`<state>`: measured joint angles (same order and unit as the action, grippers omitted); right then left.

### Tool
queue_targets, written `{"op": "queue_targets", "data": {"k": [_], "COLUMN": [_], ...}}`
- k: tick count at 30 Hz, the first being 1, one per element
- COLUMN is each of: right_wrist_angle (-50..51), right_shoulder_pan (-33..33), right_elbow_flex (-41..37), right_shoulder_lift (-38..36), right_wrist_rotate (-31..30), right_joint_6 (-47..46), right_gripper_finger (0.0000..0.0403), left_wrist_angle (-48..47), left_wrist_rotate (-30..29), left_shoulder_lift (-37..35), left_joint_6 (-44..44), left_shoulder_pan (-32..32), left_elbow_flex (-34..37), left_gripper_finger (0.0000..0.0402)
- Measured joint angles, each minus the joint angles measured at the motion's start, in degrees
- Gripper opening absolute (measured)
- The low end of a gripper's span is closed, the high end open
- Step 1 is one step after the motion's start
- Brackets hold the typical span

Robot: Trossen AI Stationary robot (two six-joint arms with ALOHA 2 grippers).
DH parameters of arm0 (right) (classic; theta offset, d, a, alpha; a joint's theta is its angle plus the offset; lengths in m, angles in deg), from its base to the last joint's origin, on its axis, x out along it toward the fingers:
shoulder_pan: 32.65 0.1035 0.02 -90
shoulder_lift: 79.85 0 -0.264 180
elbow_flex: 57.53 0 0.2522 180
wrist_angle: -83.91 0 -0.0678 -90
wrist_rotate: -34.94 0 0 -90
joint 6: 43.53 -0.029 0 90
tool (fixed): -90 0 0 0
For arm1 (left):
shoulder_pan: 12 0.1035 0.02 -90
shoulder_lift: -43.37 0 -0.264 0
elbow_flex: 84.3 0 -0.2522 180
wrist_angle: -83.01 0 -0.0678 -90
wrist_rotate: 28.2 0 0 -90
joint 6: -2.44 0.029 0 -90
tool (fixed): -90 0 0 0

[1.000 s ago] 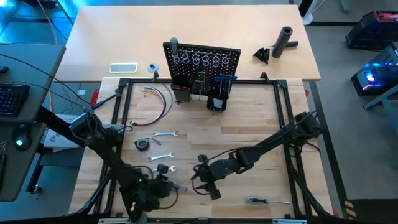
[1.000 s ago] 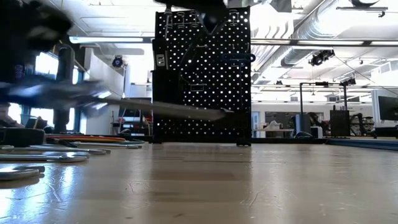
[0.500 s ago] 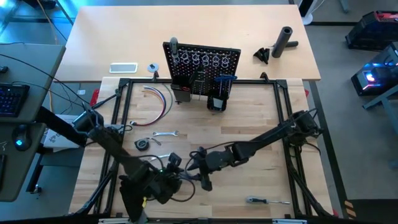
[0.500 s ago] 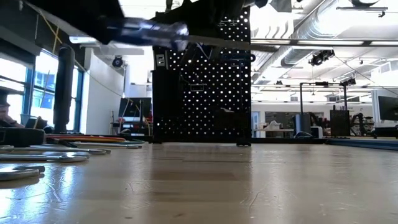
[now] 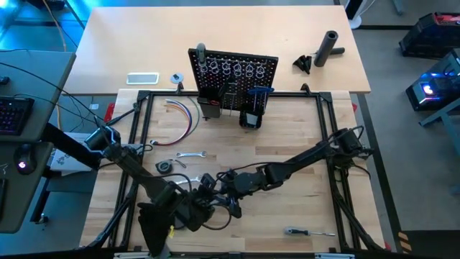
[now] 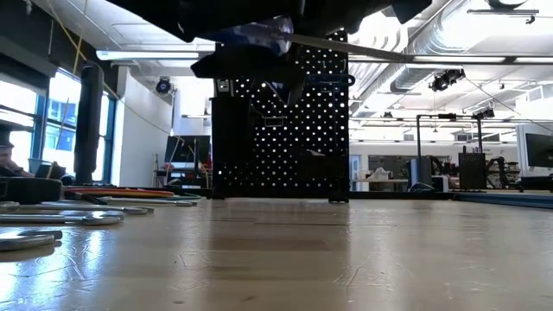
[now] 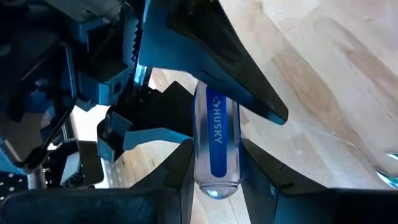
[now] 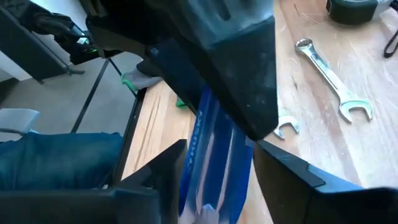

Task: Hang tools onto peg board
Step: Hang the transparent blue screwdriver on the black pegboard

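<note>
High view has both my arms meeting low over the front of the light wooden table (image 5: 287, 155), closer together than a second ago, when they stood apart. My left gripper (image 7: 214, 163) is clenched on the translucent blue-striped screwdriver handle marked HUSKY (image 7: 216, 140), which sits between its two dark fingers. My right gripper (image 8: 217, 165) now straddles the same blue handle (image 8: 214, 158), its fingers standing apart on either side; I cannot tell whether they press on it. Low view shows the tool lifted higher than before, its thin steel shaft (image 6: 363, 50) crossing in front of the black upright perforated peg board (image 6: 285, 130). Silver open-ended wrenches (image 8: 333, 78) lie flat on the wood nearby, where they lay earlier.
</note>
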<state>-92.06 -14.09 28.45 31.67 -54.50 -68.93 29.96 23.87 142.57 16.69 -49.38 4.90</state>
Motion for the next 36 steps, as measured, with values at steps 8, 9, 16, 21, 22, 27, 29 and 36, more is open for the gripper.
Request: {"op": "queue_targets", "data": {"k": [8, 9, 16, 21, 22, 27, 29, 36], "right_wrist_angle": [-1.34, -1.29, -1.42, -0.67, -0.48, -0.53, -0.51, 1.96], "right_shoulder_pan": [-0.19, -0.21, -0.23, -0.61, -0.6, -0.6, -0.62, -0.17], "right_elbow_flex": [0.0, 0.0, 0.0, 0.0, 0.0, 0.0, 0.0, 0.0], "right_shoulder_lift": [0.09, 0.09, 0.13, 0.13, 0.13, 0.13, 0.08, -1.95], "right_wrist_rotate": [1.47, 1.44, 1.97, 2.62, 2.57, 1.41, 1.37, 1.23], "right_joint_6": [2.43, 2.56, 2.93, 2.29, 2.38, 4.26, 4.95, 8.32], "right_gripper_finger": [0.0116, 0.0115, 0.0123, 0.0103, 0.0095, 0.0092, 0.0092, 0.0092], "left_wrist_angle": [-0.59, -0.79, -1.17, -1.1, -1.04, -1.34, -2.22, -6.83], "left_wrist_rotate": [3.61, 3.63, 3.96, 4.0, 3.97, 0.92, -0.8, -4.46], "left_shoulder_lift": [-0.07, -0.07, -0.07, -0.07, -0.07, -0.04, -0.07, -5.63], "left_joint_6": [1.32, 1.32, 3.09, 3.93, 4.05, 3.0, 1.34, -11.51], "left_shoulder_pan": [0.71, 0.73, 0.71, 0.71, 0.71, 0.52, 0.25, 0.05], "left_elbow_flex": [-0.17, -0.17, -0.17, -0.17, -0.17, -0.11, -0.04, 0.0], "left_gripper_finger": [0.0088, 0.0088, 0.0088, 0.0088, 0.0088, 0.0127, 0.0162, 0.022]}}
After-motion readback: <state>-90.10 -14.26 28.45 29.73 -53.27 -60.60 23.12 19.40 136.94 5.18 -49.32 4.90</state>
